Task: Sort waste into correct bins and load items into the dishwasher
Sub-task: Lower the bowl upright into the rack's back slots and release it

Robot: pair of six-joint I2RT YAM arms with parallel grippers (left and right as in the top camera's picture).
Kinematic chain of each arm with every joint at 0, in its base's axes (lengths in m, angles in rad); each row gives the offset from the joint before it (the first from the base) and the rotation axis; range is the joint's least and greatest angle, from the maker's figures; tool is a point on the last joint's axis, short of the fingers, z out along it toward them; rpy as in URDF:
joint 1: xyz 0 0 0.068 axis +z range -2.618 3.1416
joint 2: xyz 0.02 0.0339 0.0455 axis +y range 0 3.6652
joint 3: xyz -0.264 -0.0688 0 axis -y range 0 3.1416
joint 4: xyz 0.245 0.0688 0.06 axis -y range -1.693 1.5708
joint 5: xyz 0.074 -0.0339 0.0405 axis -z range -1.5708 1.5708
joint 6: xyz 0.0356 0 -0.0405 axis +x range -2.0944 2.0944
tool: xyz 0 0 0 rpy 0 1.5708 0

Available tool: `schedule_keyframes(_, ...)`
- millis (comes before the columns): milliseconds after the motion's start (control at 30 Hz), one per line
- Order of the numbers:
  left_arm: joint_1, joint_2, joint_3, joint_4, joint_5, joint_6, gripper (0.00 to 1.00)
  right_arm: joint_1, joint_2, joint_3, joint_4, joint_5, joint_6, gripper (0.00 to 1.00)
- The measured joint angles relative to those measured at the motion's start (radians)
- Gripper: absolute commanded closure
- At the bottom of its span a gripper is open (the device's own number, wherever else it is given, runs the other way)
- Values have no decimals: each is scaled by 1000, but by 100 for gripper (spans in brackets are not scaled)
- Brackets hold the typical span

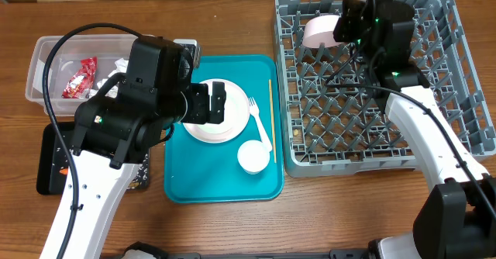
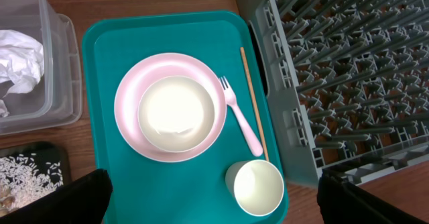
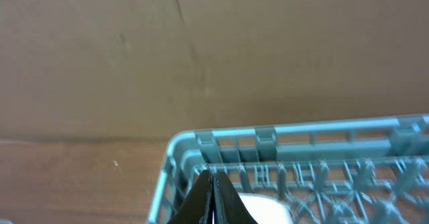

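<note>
overhead: the waste looks sorted. the red wrapper (image 1: 80, 77) lies in the clear tub (image 1: 37, 73) left of the teal tray (image 1: 186, 181), and the black tray (image 1: 48, 170) sits off the teal tray's near-left corner. so loading is the step in hand. the dish rack (image 1: 434, 81) stands just right of the teal tray. one white bowl (image 1: 318, 30) lies in its far corner on the tray's side, with the right gripper (image 1: 353, 22) just beside it. the left gripper (image 1: 211, 104) hovers over the plate (image 1: 205, 131) on the teal tray.

left wrist: its jaws stand wide with nothing between. the second bowl (image 2: 177, 113) rests on the plate at the teal tray's middle. the fork (image 2: 241, 117) and stick (image 2: 253, 103) lie on the rack side, and the cup (image 2: 255, 187) is at the near-right corner. the likely next move is down onto that bowl's rim. the fork crowds the plate's edge, and the lift must clear the rack wall.

right wrist: the fingers press together, with the white bowl just beneath. i cannot tell whether its rim is pinched. the rack's far wall and pegs hem it in, so the open room is upward.
</note>
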Motion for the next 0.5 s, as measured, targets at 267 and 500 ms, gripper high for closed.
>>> schedule_keyframes(267,0,0,0,0,0,0,0,0,21,1,140,-16,17,96)
schedule_keyframes(500,0,0,0,0,0,0,0,9,164,22,160,-38,16,96)
